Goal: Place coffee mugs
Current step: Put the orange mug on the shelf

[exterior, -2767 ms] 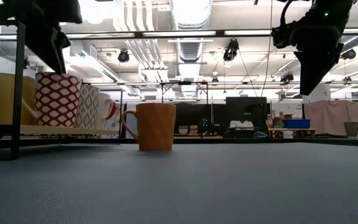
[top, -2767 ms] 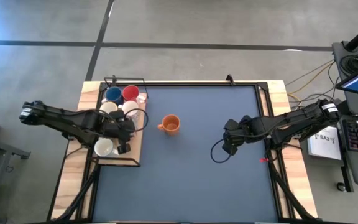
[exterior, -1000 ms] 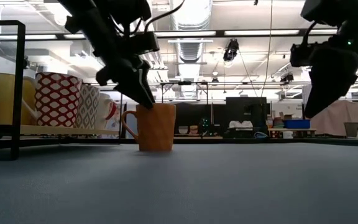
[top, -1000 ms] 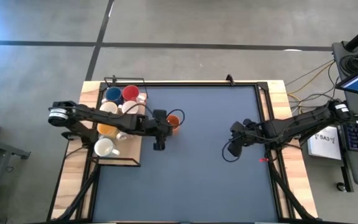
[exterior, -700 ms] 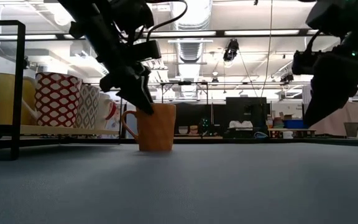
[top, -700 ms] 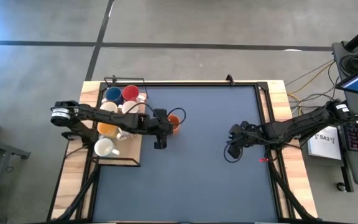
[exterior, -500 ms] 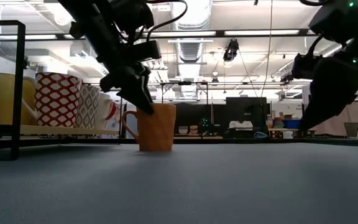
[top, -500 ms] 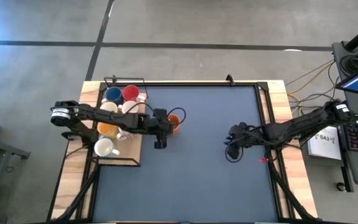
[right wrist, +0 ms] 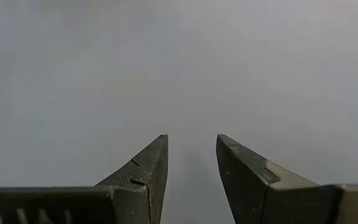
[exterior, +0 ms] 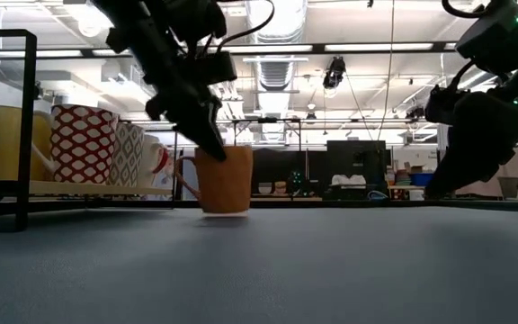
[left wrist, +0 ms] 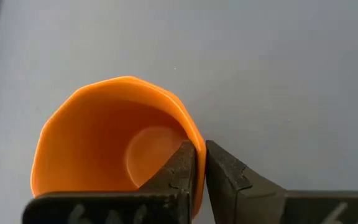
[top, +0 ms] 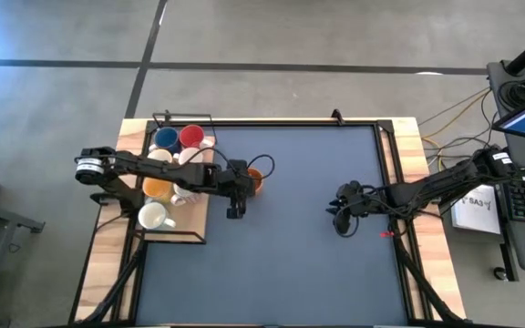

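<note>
Left gripper (left wrist: 199, 171): closed to a thin gap on the rim of the orange mug (left wrist: 104, 143), one finger inside the wall, one outside.
Orange mug: on the blue bench (top: 308, 219), left of centre; low view shows it tipped slightly, base edge just off the surface, handle toward the rack (top: 173, 232).
Right gripper (right wrist: 191, 163): partly open, holding nothing; low over bare bench at the right side.
Mugs in the rack, high view: blue, one (top: 166, 139); red, one (top: 190, 137); orange, one (top: 157, 189); white or cream, at least three visible, the arm hiding part of the group (top: 156, 216).
Mugs on the bench: one.
Rack: on the left part of the mat, inside the wooden edge.
</note>
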`<state>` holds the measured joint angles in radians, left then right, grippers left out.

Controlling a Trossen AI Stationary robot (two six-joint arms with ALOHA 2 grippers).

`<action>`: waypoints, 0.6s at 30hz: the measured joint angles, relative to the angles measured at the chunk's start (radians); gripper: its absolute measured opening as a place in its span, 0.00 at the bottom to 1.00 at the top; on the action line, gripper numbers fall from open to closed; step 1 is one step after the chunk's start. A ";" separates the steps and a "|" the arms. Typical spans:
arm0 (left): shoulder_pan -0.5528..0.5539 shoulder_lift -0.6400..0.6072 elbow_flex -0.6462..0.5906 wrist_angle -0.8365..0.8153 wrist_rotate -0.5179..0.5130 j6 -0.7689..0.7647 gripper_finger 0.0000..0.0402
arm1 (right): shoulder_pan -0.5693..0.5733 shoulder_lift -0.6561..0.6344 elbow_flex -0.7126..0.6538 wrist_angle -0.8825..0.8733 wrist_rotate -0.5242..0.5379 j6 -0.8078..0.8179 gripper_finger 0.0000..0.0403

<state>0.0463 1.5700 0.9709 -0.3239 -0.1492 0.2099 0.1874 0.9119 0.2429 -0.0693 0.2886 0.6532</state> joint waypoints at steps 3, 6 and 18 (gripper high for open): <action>-0.002 0.000 0.045 -0.061 0.038 -0.026 0.02 | 0.000 0.000 0.009 0.002 0.000 -0.016 0.31; -0.014 -0.002 0.082 -0.153 0.071 -0.064 0.02 | 0.000 0.000 0.015 0.001 0.000 -0.017 0.31; -0.166 -0.095 0.095 -0.241 0.072 -0.165 0.02 | 0.000 0.000 0.016 0.000 0.000 -0.017 0.31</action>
<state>-0.1195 1.4751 1.0657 -0.5651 -0.0771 0.0445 0.1873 0.9119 0.2592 -0.0689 0.2886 0.6357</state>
